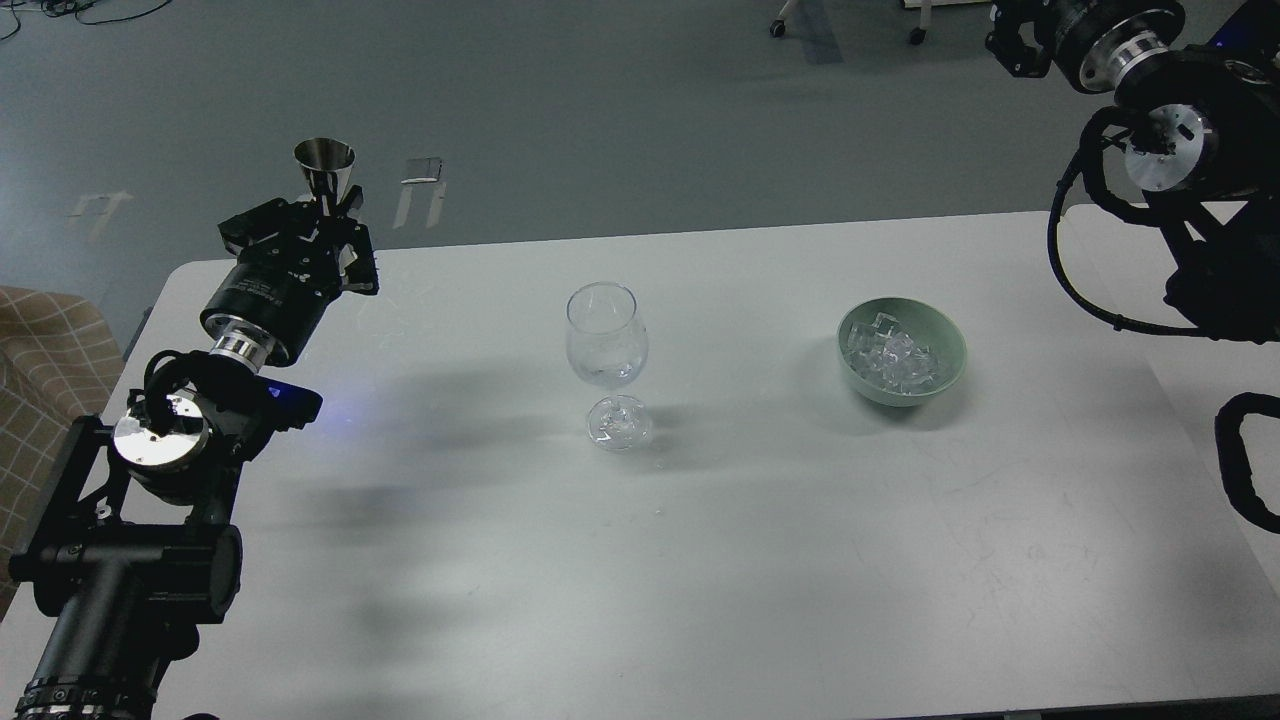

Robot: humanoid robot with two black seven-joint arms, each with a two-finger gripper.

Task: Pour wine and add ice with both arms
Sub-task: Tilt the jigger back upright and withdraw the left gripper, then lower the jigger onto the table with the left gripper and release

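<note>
A clear stemmed wine glass (606, 350) stands upright mid-table; a little clear wine sits in its bowl, barely visible. A green bowl (944, 360) holds a heap of clear ice (895, 360) to the glass's right. My left gripper (322, 222) is shut on a small steel measuring cup (324, 168), held upright over the table's far left corner, well left of the glass. My right arm (1160, 150) is raised at the top right; its gripper (1015, 45) is dark and cut by the frame edge.
The white table (700, 560) has its far edge just behind the glass and bowl. A tan checked cushion (40, 370) lies beyond the left edge. Black cable loops (1240, 460) hang at the right edge.
</note>
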